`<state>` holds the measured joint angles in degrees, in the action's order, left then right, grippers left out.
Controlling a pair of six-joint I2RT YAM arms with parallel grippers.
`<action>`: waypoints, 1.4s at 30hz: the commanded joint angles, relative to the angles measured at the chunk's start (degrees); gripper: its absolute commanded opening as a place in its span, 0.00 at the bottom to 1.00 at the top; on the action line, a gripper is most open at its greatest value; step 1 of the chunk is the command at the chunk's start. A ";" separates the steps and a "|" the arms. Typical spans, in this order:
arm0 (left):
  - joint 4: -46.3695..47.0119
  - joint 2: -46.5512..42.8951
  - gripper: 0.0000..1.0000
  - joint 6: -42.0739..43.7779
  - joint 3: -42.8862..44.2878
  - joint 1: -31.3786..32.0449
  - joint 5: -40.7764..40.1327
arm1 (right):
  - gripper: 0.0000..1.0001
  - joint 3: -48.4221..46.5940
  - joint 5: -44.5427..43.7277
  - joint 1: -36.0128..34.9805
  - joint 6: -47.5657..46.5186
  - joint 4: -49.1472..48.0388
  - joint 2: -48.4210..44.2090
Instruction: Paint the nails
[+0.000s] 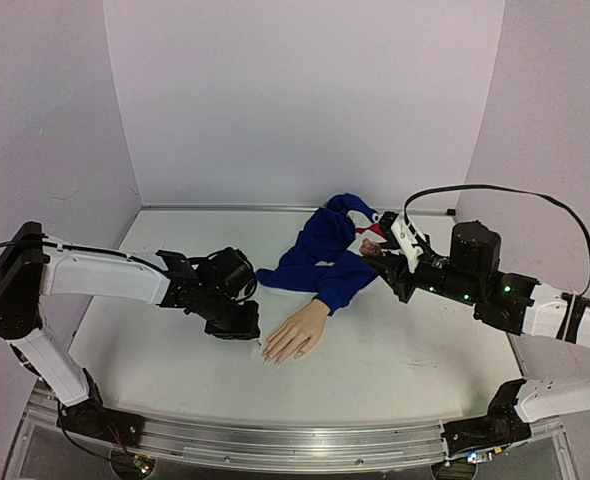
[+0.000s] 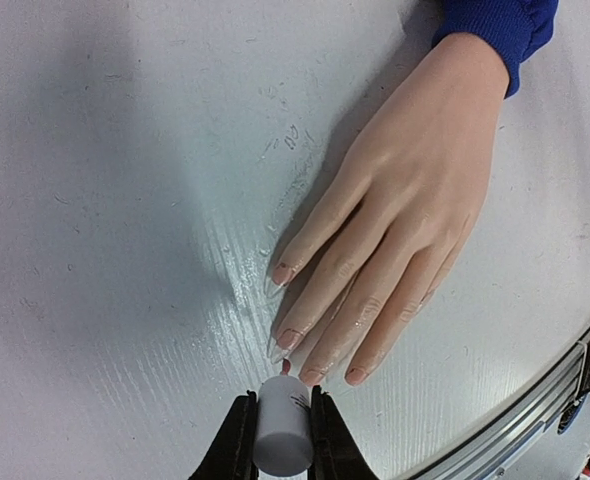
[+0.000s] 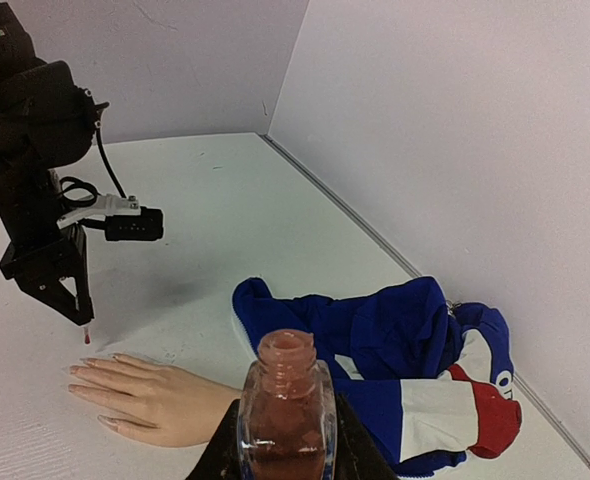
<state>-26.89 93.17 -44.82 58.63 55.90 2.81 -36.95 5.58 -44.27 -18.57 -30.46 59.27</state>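
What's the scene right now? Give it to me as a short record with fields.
left hand: shut on brush cap, brush tip close to the nails
right hand: shut on open polish bottle, upright
mannequin hand: flat on the table, palm down
nails: several look pink
sleeve: blue, bunched past the wrist

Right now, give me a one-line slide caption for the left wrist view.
Left hand, shut on the white brush cap, holds the pink tip close to the mannequin hand's nails.
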 commanded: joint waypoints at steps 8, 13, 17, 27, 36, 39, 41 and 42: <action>2.38 3.15 0.00 2.12 4.17 0.18 1.73 | 0.00 -0.49 0.83 0.49 0.77 -4.10 -0.72; 2.38 3.79 0.00 2.27 4.53 0.18 2.24 | 0.00 -0.40 0.74 0.50 0.83 -4.08 -0.90; 2.27 4.54 0.00 2.44 5.10 0.18 2.76 | 0.00 -0.40 0.80 0.50 0.85 -4.13 -0.92; 1.07 5.01 0.00 1.40 4.99 0.18 2.73 | 0.00 -0.49 0.65 0.50 0.81 -4.12 -0.82; 0.38 5.67 0.00 1.39 5.51 0.18 2.28 | 0.00 -0.36 0.53 0.50 0.81 -4.06 -1.07; 0.14 6.00 0.00 1.48 5.86 0.15 2.29 | 0.00 -0.32 0.63 0.50 0.81 -4.09 -1.08; 0.01 6.08 0.00 1.49 5.99 0.13 2.45 | 0.00 -0.32 0.65 0.45 0.77 -4.11 -1.08; -0.05 6.09 0.00 1.49 5.98 0.16 2.39 | 0.00 -0.32 0.57 0.50 0.81 -4.08 -1.08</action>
<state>-26.96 98.78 -43.38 61.89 55.90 4.97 -36.95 5.65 -44.03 -18.35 -30.46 59.24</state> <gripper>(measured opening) 0.151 0.217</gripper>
